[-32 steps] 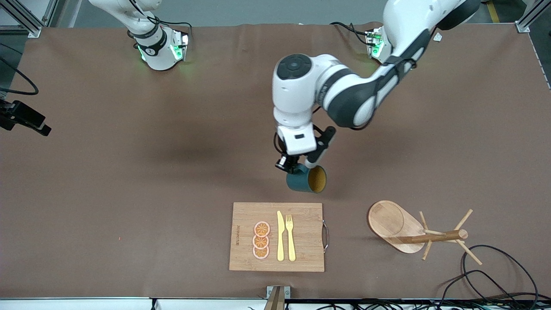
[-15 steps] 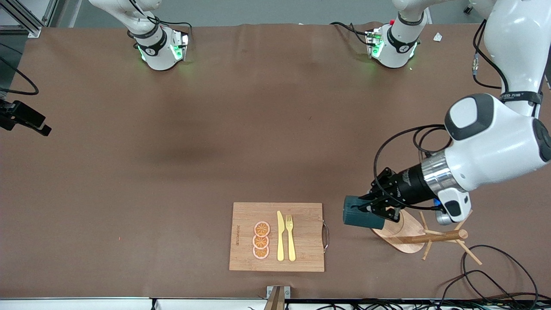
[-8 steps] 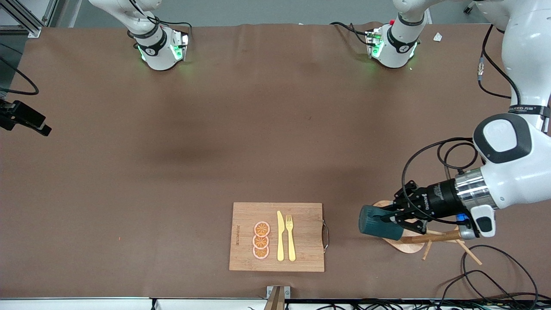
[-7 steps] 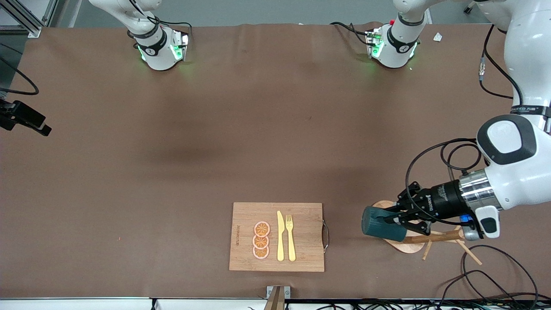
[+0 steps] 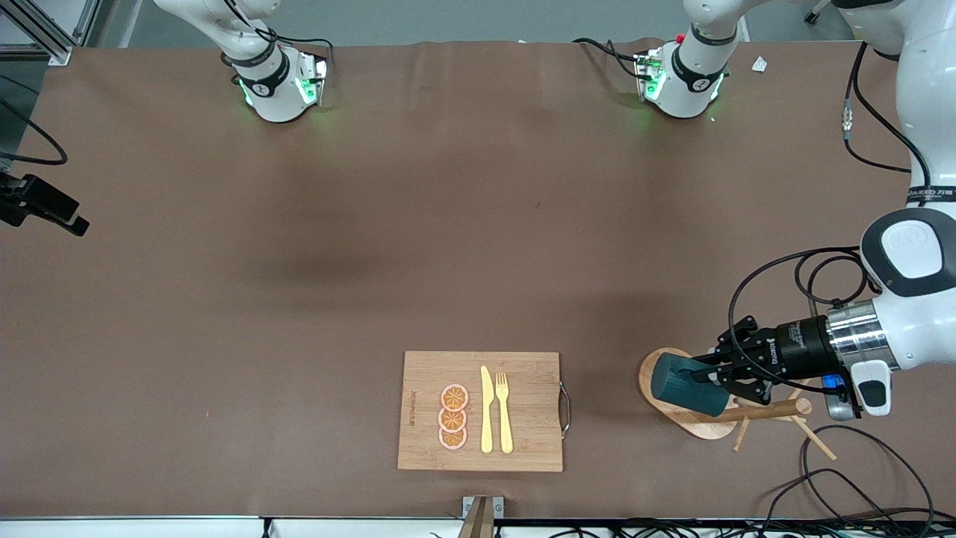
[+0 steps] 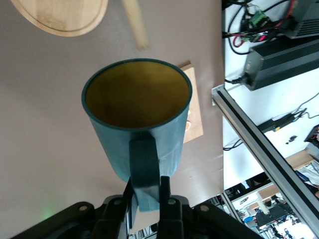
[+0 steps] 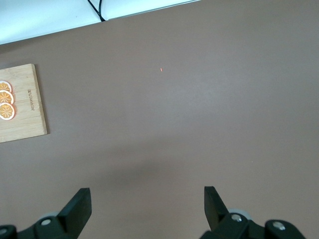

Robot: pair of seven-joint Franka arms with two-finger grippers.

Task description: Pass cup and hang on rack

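Cup (image 5: pixel 681 385) clamped by its handle in left gripper (image 5: pixel 717 376) jaws over rack (image 5: pixel 718 407), unhung; right gripper (image 7: pixel 147 209) waits, jaws wide.

Cup (image 5: pixel 683 386): dark teal outside with faint ribbing, teal handle, yellowish-tan inside (image 6: pixel 135 92). Rack (image 5: pixel 691 426): light wood throughout, base with visible grain, pegs and post of the same pale tone. Cutting board (image 5: pixel 523 441): pale bamboo with fine straight grain, a dark metal handle at one end. On it, 3 round slices (image 5: pixel 452 417), orange with a pink rim and segment lines, plus a knife (image 5: pixel 486 409) and a fork (image 5: pixel 504 412), both pale yellow. Table (image 5: pixel 299 261): plain brown. Left gripper (image 5: pixel 718 375): black. Right gripper (image 7: pixel 147 201): black fingers. Arm shells: white with dark grey joints; green lights glow at both bases. Cables (image 5: pixel 859 478): black.
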